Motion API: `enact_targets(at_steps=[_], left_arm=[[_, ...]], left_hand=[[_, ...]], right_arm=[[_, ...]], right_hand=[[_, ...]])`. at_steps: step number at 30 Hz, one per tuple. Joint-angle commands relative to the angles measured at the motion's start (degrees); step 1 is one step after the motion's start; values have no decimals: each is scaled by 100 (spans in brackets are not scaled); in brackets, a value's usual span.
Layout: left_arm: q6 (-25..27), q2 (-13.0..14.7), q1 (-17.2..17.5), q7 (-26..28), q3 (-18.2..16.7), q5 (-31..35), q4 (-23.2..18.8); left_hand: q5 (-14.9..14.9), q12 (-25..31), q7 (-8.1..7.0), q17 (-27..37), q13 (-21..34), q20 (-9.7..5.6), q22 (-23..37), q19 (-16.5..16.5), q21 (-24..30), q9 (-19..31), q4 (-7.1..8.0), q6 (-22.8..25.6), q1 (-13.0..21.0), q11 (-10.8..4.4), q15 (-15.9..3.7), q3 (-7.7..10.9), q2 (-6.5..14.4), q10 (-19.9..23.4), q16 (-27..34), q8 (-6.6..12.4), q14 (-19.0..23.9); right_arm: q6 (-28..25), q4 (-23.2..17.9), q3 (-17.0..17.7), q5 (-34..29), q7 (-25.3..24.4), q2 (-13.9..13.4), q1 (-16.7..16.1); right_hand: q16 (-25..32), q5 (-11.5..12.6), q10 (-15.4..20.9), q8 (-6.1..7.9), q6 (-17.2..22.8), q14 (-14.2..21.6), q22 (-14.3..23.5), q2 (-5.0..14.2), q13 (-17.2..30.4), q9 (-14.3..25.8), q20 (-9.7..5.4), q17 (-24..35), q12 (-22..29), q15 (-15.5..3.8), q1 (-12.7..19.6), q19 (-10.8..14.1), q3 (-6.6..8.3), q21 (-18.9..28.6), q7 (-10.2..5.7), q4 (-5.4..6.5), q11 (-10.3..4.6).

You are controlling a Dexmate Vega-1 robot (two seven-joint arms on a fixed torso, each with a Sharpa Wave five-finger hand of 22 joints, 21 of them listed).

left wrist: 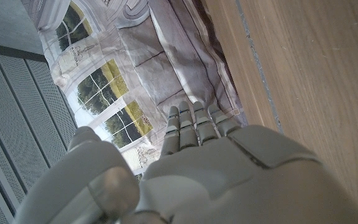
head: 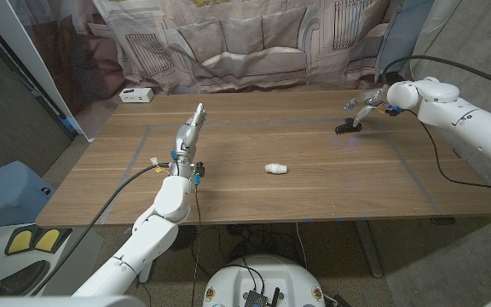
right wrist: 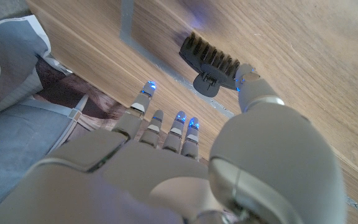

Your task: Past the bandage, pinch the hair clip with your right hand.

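A black toothed hair clip (head: 346,128) lies on the wooden table at the far right, on a grey tape line. My right hand (head: 369,101) hovers just behind it with fingers apart. In the right wrist view the right hand (right wrist: 185,168) holds nothing, and its thumb tip reaches the end of the hair clip (right wrist: 210,62) while the other fingers stay clear. A small white rolled bandage (head: 275,169) lies mid-table, nearer the front. My left hand (head: 190,128) stands left of centre, fingers straight and pointing away; the left hand (left wrist: 229,174) is empty in its wrist view.
A small white box (head: 136,95) sits at the table's back left corner. Grey tape lines (head: 254,124) frame a rectangle on the tabletop. A printed curtain (head: 245,43) hangs behind the table. A cable trails off the table's right edge.
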Motion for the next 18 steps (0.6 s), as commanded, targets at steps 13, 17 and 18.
enact_targets(at_steps=[13, 17, 18], left_arm=[[18, 3, -70, -94, 83, -63, 91], [23, 2, -81, -94, 93, -65, 97], [14, -1, -86, -98, 96, -68, 105]], left_hand=[[-13, -23, 15, 7, 17, 52, 29, 2, -14, 7, -37, 71, -19, -6, -7, -8, 44, 57, -10, -13, 14], [-13, -24, 15, 7, 18, 51, 29, -1, -16, 7, -39, 69, -18, -20, -9, -6, 46, 59, -10, -16, 16], [-13, -23, 13, 7, 18, 53, 29, -1, -16, 7, -39, 69, -18, -18, -9, -6, 47, 60, -10, -16, 16]], right_arm=[[65, 572, -287, 149, -365, 216, 177], [63, 634, -325, 156, -397, 232, 199], [79, 654, -330, 163, -432, 234, 198]], right_hand=[[32, 47, 220, 125, 391, 151, 32, 11, 14, 12, 13, 33, 83, 13, 211, 215, 128, 52, -100, -18, -51], [45, 49, 277, 146, 477, 208, 32, 21, 13, 10, 22, 35, 94, 0, 245, 265, 152, 59, -141, -16, -67], [46, 49, 274, 153, 499, 213, 32, 21, 13, 10, 20, 35, 91, 0, 249, 268, 155, 58, -147, -15, -67]])
